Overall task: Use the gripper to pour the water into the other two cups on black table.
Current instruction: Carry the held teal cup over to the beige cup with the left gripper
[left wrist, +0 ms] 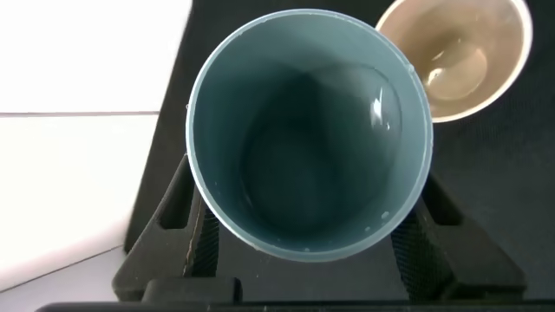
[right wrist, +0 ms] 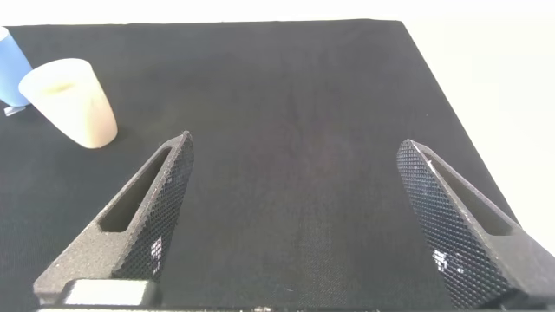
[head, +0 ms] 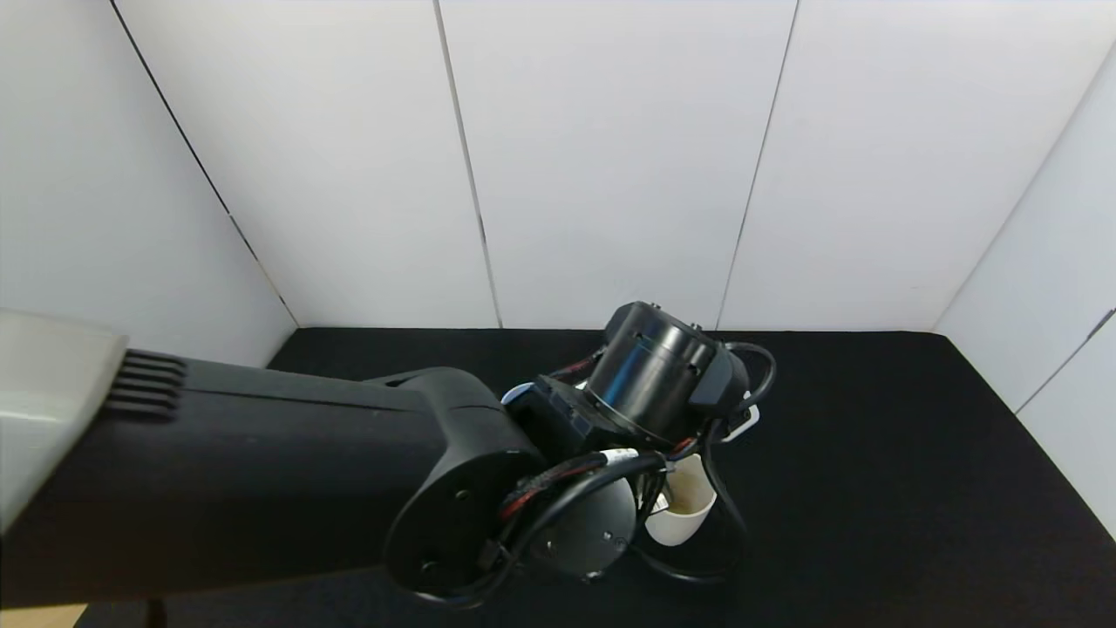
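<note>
Head camera first: your left arm reaches across the desk (head: pixel 872 453), and its glossy wrist and cables hide the left tool, so you cannot read its fingers from up here. Under the wrist, at about 5 o'clock from it, the cream-white cup (head: pixel 684 510) stands on the desk; a sliver of the cup (head: pixel 516 392) in your left tool shows at the wrist's 9 o'clock edge.

Left wrist camera: the left tool (left wrist: pixel 308 247) is clamped on the teal-green cup (left wrist: pixel 310 139), a finger on either side of its wall, and you look straight into its mouth. Water (left wrist: pixel 347 130) glints faintly inside. The cream-white cup (left wrist: pixel 460 56) sits just beside it, wet at the bottom.

Right wrist camera: the right tool (right wrist: pixel 295 221) hangs over bare desk (right wrist: pixel 286 104) with its fingers spread wide apart. The cream-white cup (right wrist: pixel 74 100) and the cup (right wrist: pixel 10 74) in your left tool are well away.
</note>
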